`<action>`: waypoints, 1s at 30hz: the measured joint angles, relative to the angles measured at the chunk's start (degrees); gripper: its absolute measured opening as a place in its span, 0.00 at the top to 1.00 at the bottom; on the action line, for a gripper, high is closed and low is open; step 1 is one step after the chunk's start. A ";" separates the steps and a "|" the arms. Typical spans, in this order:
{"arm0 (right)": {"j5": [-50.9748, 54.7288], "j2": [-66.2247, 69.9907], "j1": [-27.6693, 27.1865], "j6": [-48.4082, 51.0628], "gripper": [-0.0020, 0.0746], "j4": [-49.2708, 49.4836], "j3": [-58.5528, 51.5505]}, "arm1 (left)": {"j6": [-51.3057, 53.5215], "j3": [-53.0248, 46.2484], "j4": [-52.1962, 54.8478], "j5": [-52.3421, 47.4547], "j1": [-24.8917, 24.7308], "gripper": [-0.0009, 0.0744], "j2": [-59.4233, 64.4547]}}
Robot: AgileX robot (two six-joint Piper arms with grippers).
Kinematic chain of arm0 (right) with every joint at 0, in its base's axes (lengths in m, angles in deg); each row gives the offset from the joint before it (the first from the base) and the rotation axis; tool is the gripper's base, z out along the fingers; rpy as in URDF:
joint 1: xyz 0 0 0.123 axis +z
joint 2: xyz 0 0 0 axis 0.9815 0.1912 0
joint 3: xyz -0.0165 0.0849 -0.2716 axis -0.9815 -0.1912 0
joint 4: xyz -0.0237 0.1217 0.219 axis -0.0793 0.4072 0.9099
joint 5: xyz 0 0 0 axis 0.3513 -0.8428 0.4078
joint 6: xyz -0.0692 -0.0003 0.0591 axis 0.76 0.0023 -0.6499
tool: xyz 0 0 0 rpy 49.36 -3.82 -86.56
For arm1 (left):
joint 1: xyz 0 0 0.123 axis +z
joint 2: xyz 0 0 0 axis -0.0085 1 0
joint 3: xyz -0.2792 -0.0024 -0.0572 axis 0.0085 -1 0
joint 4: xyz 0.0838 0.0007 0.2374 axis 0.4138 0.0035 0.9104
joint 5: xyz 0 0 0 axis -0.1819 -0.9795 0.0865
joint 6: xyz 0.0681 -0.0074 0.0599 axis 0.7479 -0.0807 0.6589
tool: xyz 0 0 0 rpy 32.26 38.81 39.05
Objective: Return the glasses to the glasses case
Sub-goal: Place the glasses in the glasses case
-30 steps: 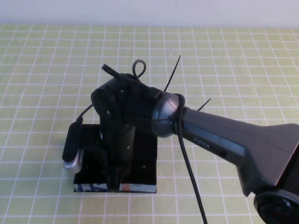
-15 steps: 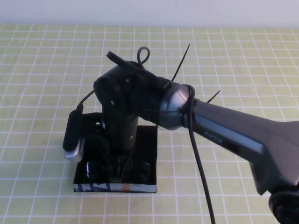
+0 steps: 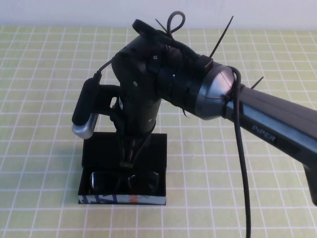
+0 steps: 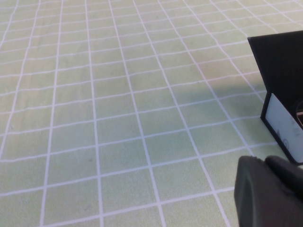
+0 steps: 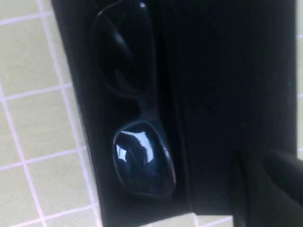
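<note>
**Right gripper above the open case, glasses inside**

Your right gripper (image 3: pixel 130 161) hangs over the glasses case (image 3: pixel 153 153), fingertips pointing down at the black lining and clear of it. You can see nothing between the fingers, but whether they stand apart or together cannot be told from the high view, since the wrist body covers most of them. The glasses (image 3: pixel 124 181) lie in the case along its near side, just behind the blue, white and orange-red printed front, with both lenses showing. From the right wrist camera you get the same: the glasses (image 5: pixel 135 104) lie flat against one long wall of the case (image 5: pixel 227 85), and a dark finger (image 5: pixel 270 189) sits at the edge of view, apart from the frame.

Your left gripper (image 4: pixel 267 191) shows only as a dark tip low over the green checked tablecloth (image 4: pixel 118 118), near the case (image 4: pixel 279 71); it is closed, with nothing in it.
</note>
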 joint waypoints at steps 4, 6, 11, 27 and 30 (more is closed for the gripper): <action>0.15 -0.62 -0.88 -0.54 0.97 -0.14 0.15 | 0.00 0.00 0.00 0.00 0.00 0.99 0.00; 0.25 -0.72 -1.68 -0.62 0.98 0.11 0.37 | 0.00 0.00 0.00 0.00 0.00 0.99 0.00; 0.35 -0.86 -4.10 -0.75 0.99 1.88 0.80 | 0.00 0.00 0.00 0.00 0.00 0.99 0.00; 0.46 -0.86 -9.70 -7.98 0.99 4.40 0.86 | -6.02 0.00 -15.36 19.65 0.00 0.99 0.00; -0.12 -0.90 -9.70 -13.97 0.99 4.16 0.86 | -7.87 0.35 -18.36 19.01 0.00 0.99 0.00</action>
